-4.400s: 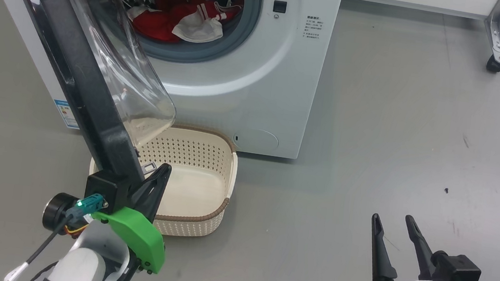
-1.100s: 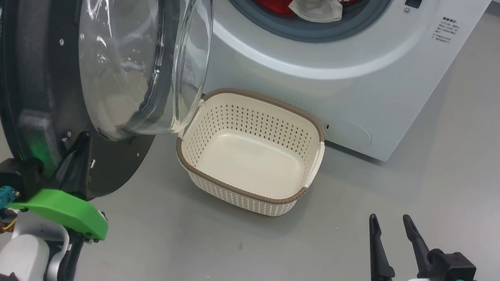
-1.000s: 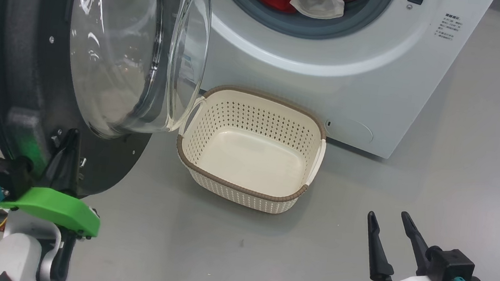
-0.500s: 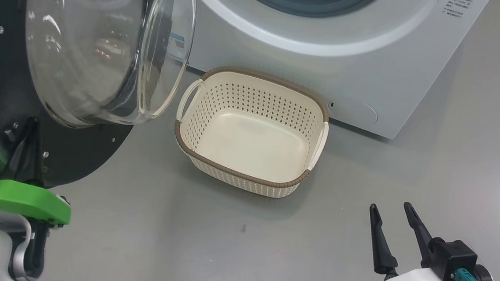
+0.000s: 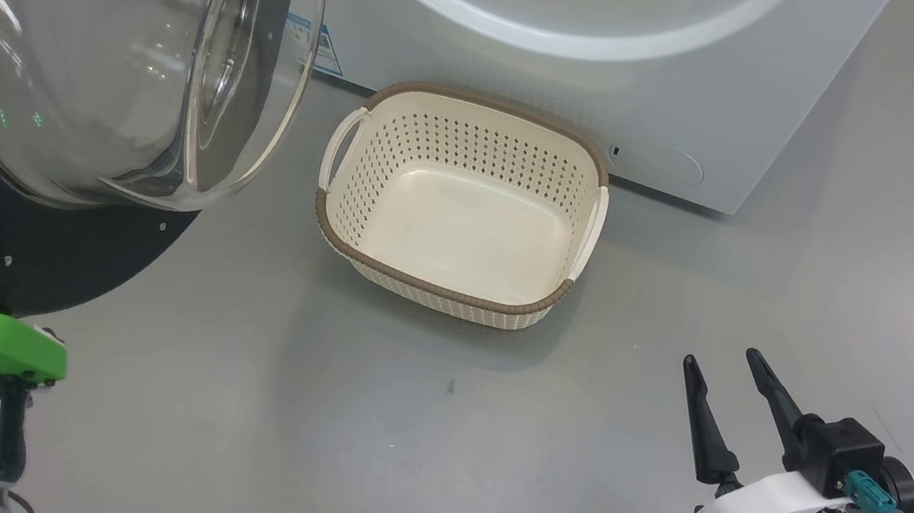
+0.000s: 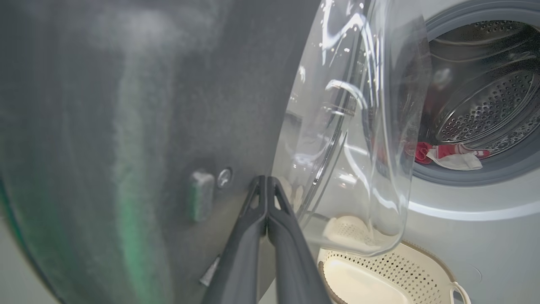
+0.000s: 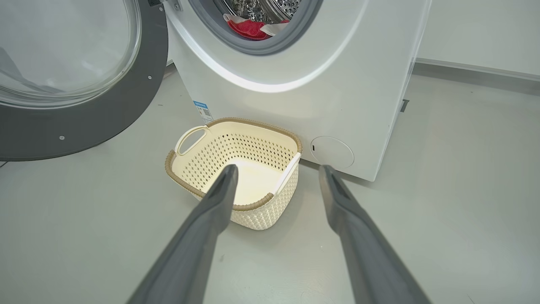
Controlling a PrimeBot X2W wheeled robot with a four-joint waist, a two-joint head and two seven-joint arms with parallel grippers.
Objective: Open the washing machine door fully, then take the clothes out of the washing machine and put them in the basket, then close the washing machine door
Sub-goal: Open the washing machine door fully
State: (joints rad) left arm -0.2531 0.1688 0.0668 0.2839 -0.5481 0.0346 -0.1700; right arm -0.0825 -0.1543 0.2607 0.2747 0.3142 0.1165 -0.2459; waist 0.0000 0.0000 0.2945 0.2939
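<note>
Standing swung well away from the washing machine point(image 5: 531, 82), the washing machine door point(image 5: 75, 244) turns its inner face to the head camera, a black rim around a bulging glass bowl point(image 5: 99, 47). The left tool point(image 6: 265, 185) has its two dark fingers pressed together with nothing between them. Their tips point at the black inner rim just beside the edge of the bowl, near a small screw head. Whether they actually touch the rim cannot be told.

The right tool point(image 5: 719, 358) is spread wide and holds nothing. It hangs above the grey floor point(image 5: 399, 441), well apart from the door and to the right of the basket point(image 5: 435, 289); in the right wrist view its fingers point toward the basket and the lower front of the machine.

The basket stands upright on the floor just in front of the machine, below the drum mouth, with its cream bottom bare and one white handle toward the door. A small blue label point(image 5: 325, 49) sits on the machine's front panel behind the bowl.

The clothes point(image 7: 249, 27), red fabric with a whitish piece, lie inside the steel drum point(image 6: 485, 101) at the lower lip of its grey-rimmed mouth.
</note>
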